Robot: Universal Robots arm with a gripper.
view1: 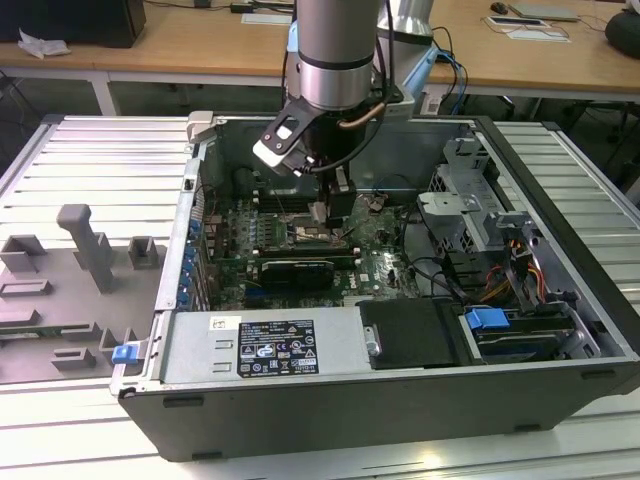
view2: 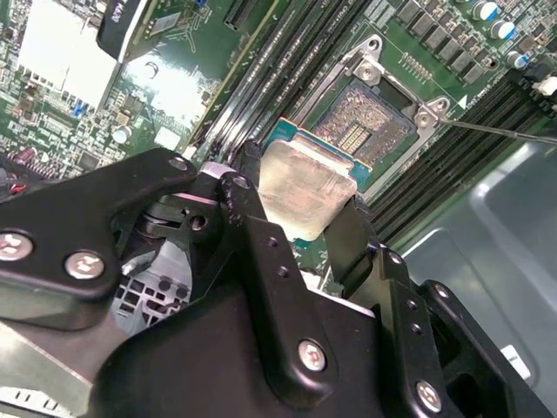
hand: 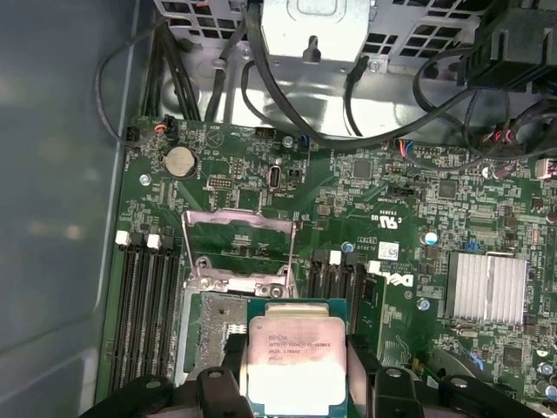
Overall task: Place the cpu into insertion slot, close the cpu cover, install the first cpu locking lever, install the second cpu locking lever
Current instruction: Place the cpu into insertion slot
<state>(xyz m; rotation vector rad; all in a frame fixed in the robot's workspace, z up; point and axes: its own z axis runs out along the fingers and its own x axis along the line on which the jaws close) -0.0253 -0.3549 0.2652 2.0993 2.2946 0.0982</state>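
One cpu (view2: 305,187), one insertion slot (view2: 370,122), one cpu cover (hand: 239,214)

The end effector (view2: 298,213) clamps the cpu (view2: 305,183) by opposite edges between black fingers (view2: 254,218). The cpu overlaps one corner of the slot (view2: 370,122), whose dark contact field lies uncovered.

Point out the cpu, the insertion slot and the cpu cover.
cpu (hand: 296,361): first wrist view, silvery top.
insertion slot (view2: 367,122): second wrist view, pin field.
cpu cover (hand: 239,281): first wrist view, frame bar.

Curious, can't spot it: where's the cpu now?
In the second wrist view, the cpu sits gripped in the gripper, over an edge of the insertion slot.
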